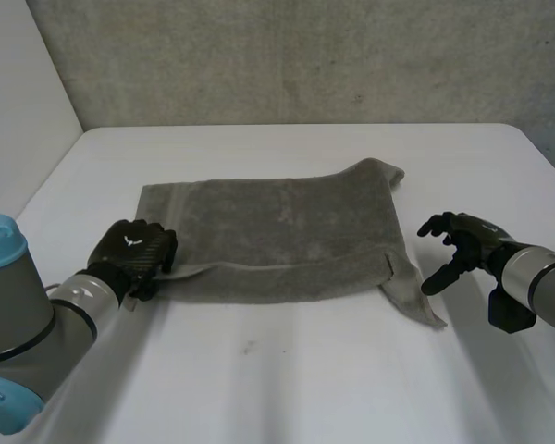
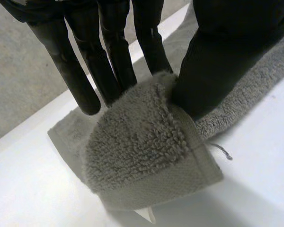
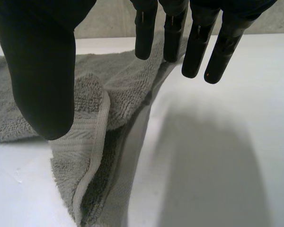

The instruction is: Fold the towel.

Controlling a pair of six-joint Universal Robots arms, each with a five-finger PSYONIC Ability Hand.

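Observation:
A grey towel (image 1: 277, 231) lies spread on the white table (image 1: 287, 370), its near edge doubled over in a narrow fold. My left hand (image 1: 129, 248) is at the towel's near left corner. In the left wrist view that corner (image 2: 142, 146) bulges up between the thumb (image 2: 222, 61) and the fingers (image 2: 109, 71), pinched there. My right hand (image 1: 462, 242) hovers open just right of the near right corner, apart from the cloth. Under its spread fingers (image 3: 199, 52) and thumb (image 3: 42, 71) the corner (image 3: 90, 113) lies loose, with a flap trailing toward the front.
A grey wall (image 1: 305, 55) runs behind the table and a white wall (image 1: 18, 102) stands at the left. The table's right edge (image 1: 541, 148) is close to my right arm. Bare tabletop spreads in front of the towel.

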